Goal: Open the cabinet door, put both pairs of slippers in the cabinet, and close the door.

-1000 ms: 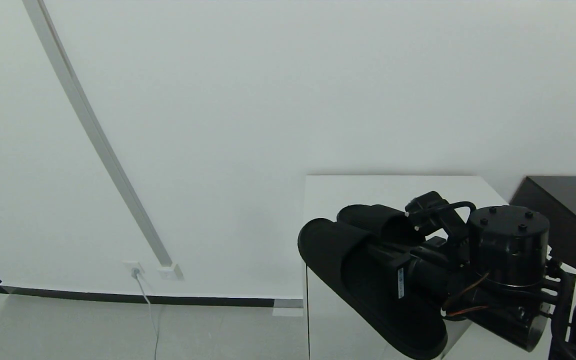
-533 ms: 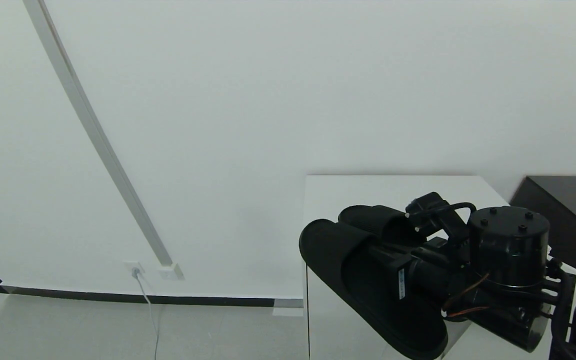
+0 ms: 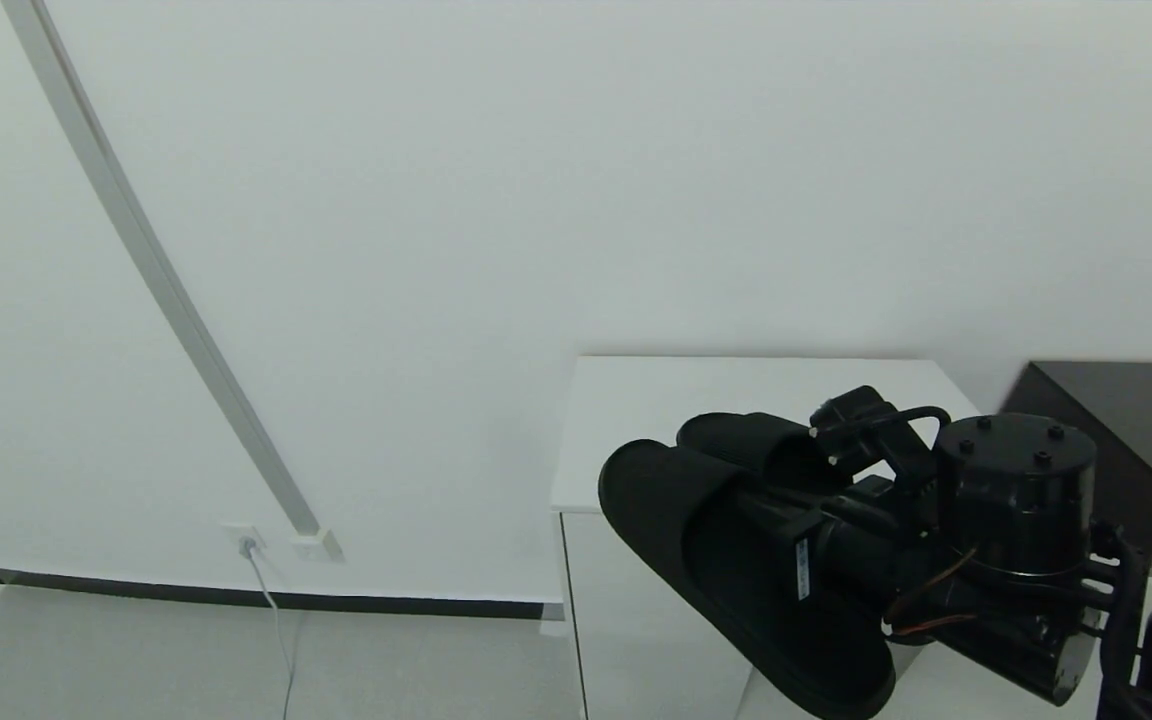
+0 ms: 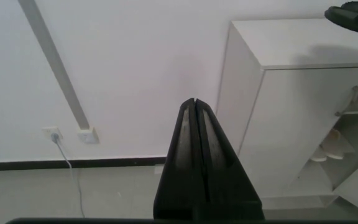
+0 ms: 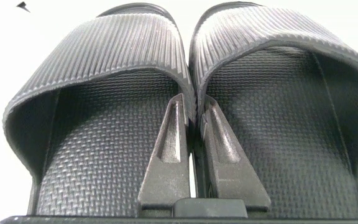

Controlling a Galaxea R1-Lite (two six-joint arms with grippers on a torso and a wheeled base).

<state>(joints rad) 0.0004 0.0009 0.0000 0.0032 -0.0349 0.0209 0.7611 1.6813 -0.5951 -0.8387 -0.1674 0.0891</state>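
Observation:
A pair of black slippers (image 3: pixel 726 530) hangs in the air in front of the white cabinet (image 3: pixel 736 385), toes pointing toward the wall. My right gripper (image 3: pixel 771 490) is shut on the two inner edges of the black slippers (image 5: pixel 117 124), and the right gripper's fingers (image 5: pixel 191 106) pinch them side by side. My left gripper (image 4: pixel 194 104) is shut on nothing, low and to the left of the cabinet (image 4: pixel 291 43). Inside the cabinet, a light pair of slippers (image 4: pixel 331 144) lies on a shelf. A black slipper toe (image 4: pixel 356 12) shows above the cabinet top.
A grey conduit strip (image 3: pixel 156 280) runs down the white wall to a socket with a hanging cable (image 3: pixel 246 548). A dark piece of furniture (image 3: pixel 1116 420) stands right of the cabinet. Open grey floor (image 3: pixel 236 660) lies to the left.
The head camera has shifted, so the wall, the conduit and the cabinet sit further left in the picture. The right gripper still holds the black slippers the same way.

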